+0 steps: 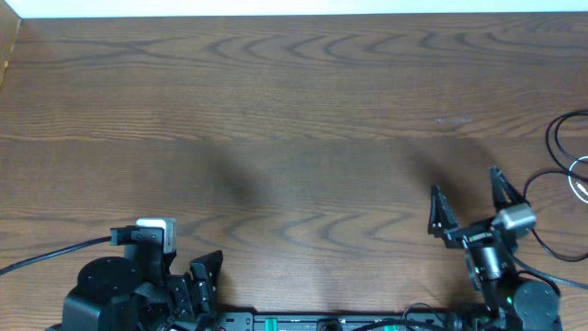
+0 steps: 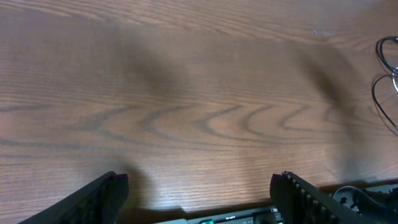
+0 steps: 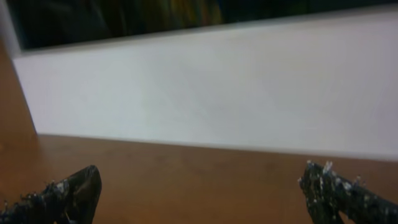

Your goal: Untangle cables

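Note:
The cables (image 1: 562, 147) lie at the table's far right edge as thin black loops with a short white piece, partly cut off by the frame. They also show at the right edge of the left wrist view (image 2: 383, 93). My right gripper (image 1: 466, 184) is open and empty, to the left of the cables and apart from them; in the right wrist view (image 3: 200, 177) its fingers are spread over bare table. My left gripper (image 1: 206, 269) is open and empty at the front left, far from the cables; its jaws (image 2: 199, 183) are wide apart.
The wooden table (image 1: 294, 110) stretches wide between the arms and the back edge. A white wall (image 3: 211, 87) stands beyond the far edge. A thick black lead (image 1: 46, 255) runs from the left gripper's wrist camera off the left side.

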Robot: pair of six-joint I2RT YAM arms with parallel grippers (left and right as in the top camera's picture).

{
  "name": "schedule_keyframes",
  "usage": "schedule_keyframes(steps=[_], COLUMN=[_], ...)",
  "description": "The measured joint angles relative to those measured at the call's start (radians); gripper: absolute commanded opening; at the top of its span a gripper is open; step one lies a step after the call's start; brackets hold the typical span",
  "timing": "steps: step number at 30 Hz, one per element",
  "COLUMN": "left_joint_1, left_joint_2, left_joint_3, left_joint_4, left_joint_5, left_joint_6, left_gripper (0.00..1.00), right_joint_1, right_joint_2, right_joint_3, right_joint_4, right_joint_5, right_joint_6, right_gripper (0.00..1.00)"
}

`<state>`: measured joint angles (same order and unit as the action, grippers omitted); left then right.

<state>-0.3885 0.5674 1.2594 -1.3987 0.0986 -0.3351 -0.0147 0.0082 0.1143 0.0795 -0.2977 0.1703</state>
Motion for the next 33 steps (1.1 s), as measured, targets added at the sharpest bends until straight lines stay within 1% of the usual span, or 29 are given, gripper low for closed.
schedule_keyframes(steps=[3, 7, 18, 33], left_joint_1=[0.000, 0.000, 0.000, 0.000], left_joint_2=[0.000, 0.000, 0.000, 0.000], left_joint_3=[0.000, 0.000, 0.000, 0.000], left_joint_4=[-0.008, -0.012, -0.012, -0.012], left_joint_5=[0.000, 0.000, 0.000, 0.000], left_joint_6=[0.000, 0.000, 0.011, 0.026], left_gripper=[0.79, 0.79, 0.79, 0.79], right_joint_1=[0.000, 0.000, 0.000, 0.000], right_joint_2=[0.000, 0.000, 0.001, 0.005], right_joint_3=[-0.048, -0.064, -0.072, -0.073], right_joint_4=[0.008, -0.011, -0.212, -0.214], right_joint_5=[0.010, 0.029, 0.140, 0.176], right_joint_6=[0.010, 0.017, 0.024, 0.031], right_gripper=[0.99, 0.99, 0.99, 0.99])
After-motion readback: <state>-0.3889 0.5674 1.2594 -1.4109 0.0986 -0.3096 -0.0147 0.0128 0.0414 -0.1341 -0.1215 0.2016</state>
